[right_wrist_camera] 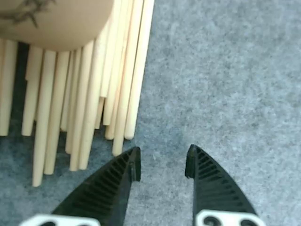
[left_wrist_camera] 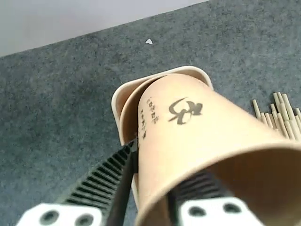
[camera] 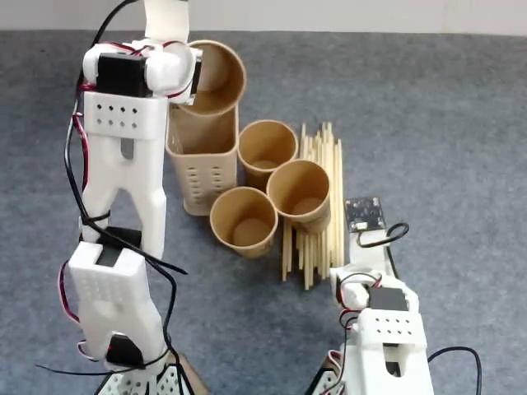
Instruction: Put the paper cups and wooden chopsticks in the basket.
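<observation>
Grey carpet (camera: 445, 107) covers the whole table. L arm (camera: 123, 164) is the biggest thing on it and stretches along the left side toward the far edge. R arm (camera: 383, 329) sits low at the near right corner.

Basket (camera: 200, 164), beige w/ perforated walls, stands upright beside the L arm's upper section. Its open mouth faces up.

L gripper (left_wrist_camera: 157, 174) is letting go of the wall of a cup (camera: 216, 78), w/ one finger (left_wrist_camera: 110, 172) outside and the other inside the mouth. That cup is tilted, w/ its base end poking into the basket's far end and its mouth up and out.

Three cups (camera: 266, 148) stand upright and open on the carpet just right of the basket, bunched close together. The one nearest the chopsticks overlaps that pile.

Chopsticks (camera: 321, 206) lie flat in a loose bundle, roughly parallel, btwn the cups and the R arm.

R gripper (right_wrist_camera: 162, 162) hovers low over bare carpet just beside the bundle's near ends. Its fingers are spread apart w/ nothing btwn them.
</observation>
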You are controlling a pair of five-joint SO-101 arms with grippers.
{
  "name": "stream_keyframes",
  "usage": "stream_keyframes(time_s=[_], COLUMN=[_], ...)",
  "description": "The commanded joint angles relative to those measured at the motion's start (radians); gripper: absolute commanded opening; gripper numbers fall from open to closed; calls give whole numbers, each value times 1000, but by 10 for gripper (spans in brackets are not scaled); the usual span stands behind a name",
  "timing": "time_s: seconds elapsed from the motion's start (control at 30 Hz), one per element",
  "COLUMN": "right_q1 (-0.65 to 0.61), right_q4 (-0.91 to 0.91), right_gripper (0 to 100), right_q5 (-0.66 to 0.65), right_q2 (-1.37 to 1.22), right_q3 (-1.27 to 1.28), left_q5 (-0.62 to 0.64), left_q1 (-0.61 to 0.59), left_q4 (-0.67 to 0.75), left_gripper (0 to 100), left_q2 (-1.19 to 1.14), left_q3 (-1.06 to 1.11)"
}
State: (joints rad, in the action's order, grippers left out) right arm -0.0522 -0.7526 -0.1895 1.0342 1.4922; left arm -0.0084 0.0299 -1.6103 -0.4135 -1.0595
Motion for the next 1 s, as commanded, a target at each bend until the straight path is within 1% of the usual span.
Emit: stream_keyframes(time_s=[0.0, 0.13, 0.27, 0.43, 0.53, 0.57, 0.63, 0.67, 0.73, 0.87, 0.97], right_q1=[-8, -8, -8, -4, 15, 24, 30, 30, 22, -67, -113], right_q4=[12, 12, 12, 8, 7, -1, -81, -140, -254, -446, -570], right_gripper=[173, 173, 173, 173, 173, 173, 173, 173, 173, 173, 173], right_q5=[5, 5, 5, 9, 12, 12, 25, 51, 95, 120, 157], right_q2=[-1, 1, 2, 2, 2, -5, -13, -27, -87, -357, -607], right_q3=[-7, -7, -7, -16, -48, -104, -252, -357, -582, -1015, -1285], left_q5=[2, 2, 2, 3, 8, 8, 11, 11, 9, 9, 9], left_q1=[-45, -102, -142, -252, -343, -374, -438, -470, -518, -529, -509], left_q4=[11, 6, 5, -35, -94, -114, -161, -172, -170, -170, -161], left_gripper=[262, 235, 232, 232, 232, 232, 232, 232, 232, 232, 234], left_q2=[8, 8, 8, 7, 7, 4, -2, -4, 5, 5, 2], left_q3=[-99, -259, -375, -429, -432, -430, -424, -394, -257, 61, 231])
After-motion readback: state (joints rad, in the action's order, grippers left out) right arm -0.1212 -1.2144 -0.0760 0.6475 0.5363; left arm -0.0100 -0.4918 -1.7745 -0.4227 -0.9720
